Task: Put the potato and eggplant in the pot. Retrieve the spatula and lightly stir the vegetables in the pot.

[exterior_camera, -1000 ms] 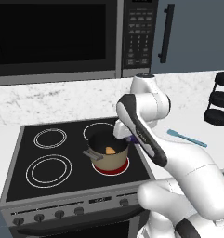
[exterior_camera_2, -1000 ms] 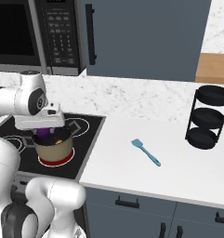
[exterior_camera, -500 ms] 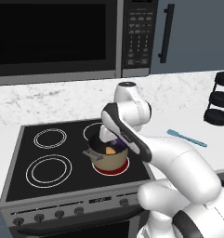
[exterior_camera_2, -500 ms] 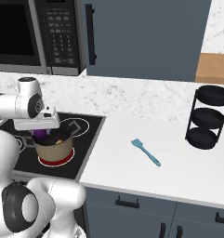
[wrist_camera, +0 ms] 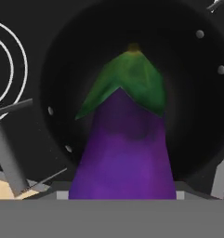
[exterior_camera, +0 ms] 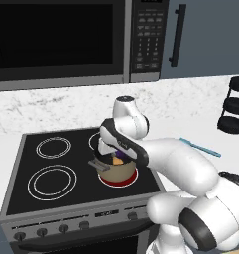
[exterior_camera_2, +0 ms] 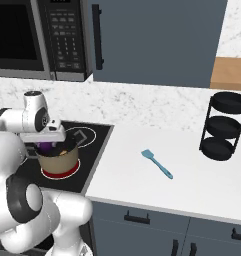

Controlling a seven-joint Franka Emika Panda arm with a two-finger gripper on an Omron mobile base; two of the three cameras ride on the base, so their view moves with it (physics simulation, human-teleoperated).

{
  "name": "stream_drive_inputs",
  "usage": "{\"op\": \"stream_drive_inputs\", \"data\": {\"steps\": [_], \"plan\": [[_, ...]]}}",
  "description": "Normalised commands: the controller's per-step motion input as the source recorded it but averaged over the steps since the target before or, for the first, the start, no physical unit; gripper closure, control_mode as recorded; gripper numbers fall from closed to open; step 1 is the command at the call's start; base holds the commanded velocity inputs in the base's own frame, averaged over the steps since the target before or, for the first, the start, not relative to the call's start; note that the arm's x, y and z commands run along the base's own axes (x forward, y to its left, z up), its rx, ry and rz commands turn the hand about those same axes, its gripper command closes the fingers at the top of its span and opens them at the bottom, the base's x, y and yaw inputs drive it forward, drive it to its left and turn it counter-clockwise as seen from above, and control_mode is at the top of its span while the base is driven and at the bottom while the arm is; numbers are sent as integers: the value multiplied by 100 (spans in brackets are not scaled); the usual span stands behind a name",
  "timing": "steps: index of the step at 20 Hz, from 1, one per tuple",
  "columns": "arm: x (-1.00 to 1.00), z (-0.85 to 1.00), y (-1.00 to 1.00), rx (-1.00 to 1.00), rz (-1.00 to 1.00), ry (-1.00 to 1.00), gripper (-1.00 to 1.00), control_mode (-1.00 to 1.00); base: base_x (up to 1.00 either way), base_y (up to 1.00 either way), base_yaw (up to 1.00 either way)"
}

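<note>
Black glass of the stove [exterior_camera: 22, 168] is spreading across the left of the scene, with white marble counter [exterior_camera_2: 142, 180] lying to its right. The white arm is reaching down over the near right burner, where the tan pot [exterior_camera: 117, 171] is sitting on a glowing red ring. The gripper [exterior_camera: 112, 153] is hanging just over the pot's mouth; its jaws are standing part-way apart and clamping the eggplant [wrist_camera: 125, 148], whose purple body and green cap are pointing down into the pot's dark interior. Whether the eggplant is touching the bottom cannot be told. A bit of orange, the potato [exterior_camera: 120, 160], is showing inside the pot beside the purple. The light-blue spatula [exterior_camera_2: 157, 163] is lying flat on the counter, well to the right of the stove and apart from the pot.
</note>
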Motion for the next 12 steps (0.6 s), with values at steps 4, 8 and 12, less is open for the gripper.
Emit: {"op": "stream_drive_inputs", "data": {"steps": [4,8,12], "plan": [[40,-36,0,0,-7,0,100,-100,0,0,0],[8,-31,0,0,-6,0,100,-100,0,0,0],[-1,-15,0,0,-6,-2,-100,-100,0,0,0]]}}
